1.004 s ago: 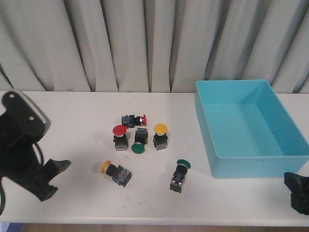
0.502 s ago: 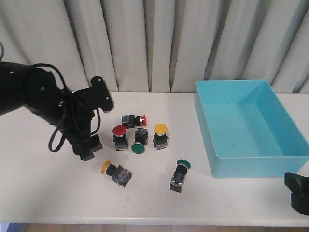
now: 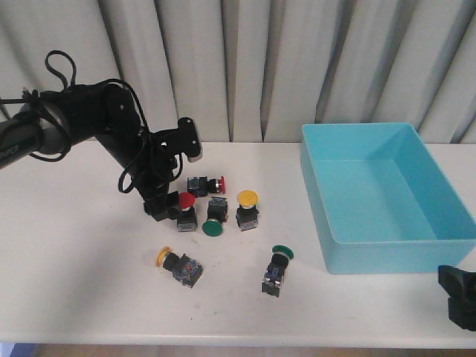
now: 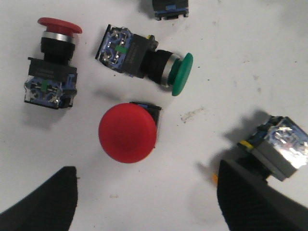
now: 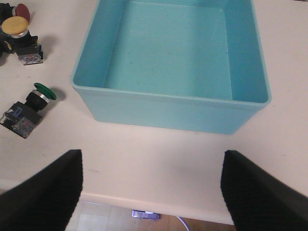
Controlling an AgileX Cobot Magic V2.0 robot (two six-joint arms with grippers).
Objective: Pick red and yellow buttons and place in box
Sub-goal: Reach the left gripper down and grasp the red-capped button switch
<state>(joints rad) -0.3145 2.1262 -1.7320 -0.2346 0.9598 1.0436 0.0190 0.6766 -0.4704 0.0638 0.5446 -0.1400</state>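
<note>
Alignment between the left end effector (image 4: 144, 192) and the upright red mushroom-capped push button on its black blocky body (image 4: 128, 132) is what the coming grasp turns on. In the left wrist view the round red cap sits just ahead of the gap between the two dark fingers, roughly midway between them, with white desk (image 4: 231, 29) showing on every side, so nothing is gripped yet and the fingers stand well apart. This button stands on its base, its long axis vertical, so the cap faces the wrist camera and the body is mostly hidden beneath it.

From the front, the left end effector (image 3: 165, 204) hangs at the 9 o'clock edge of the button cluster, touching or nearly touching the same red button (image 3: 184, 202); contact cannot be settled from here. The left arm is clearly the nearer one. The right end effector (image 5: 151, 192) rests at the near desk edge with its fingers spread, holding nothing, facing the large turquoise-blue plastic box (image 3: 387, 245), which lies at 3 o'clock from the cluster and looks empty.

Judging by this, a short descent straight over the cap should be enough. The lying green-capped button (image 4: 149, 62) just beyond it could be bumped.
</note>
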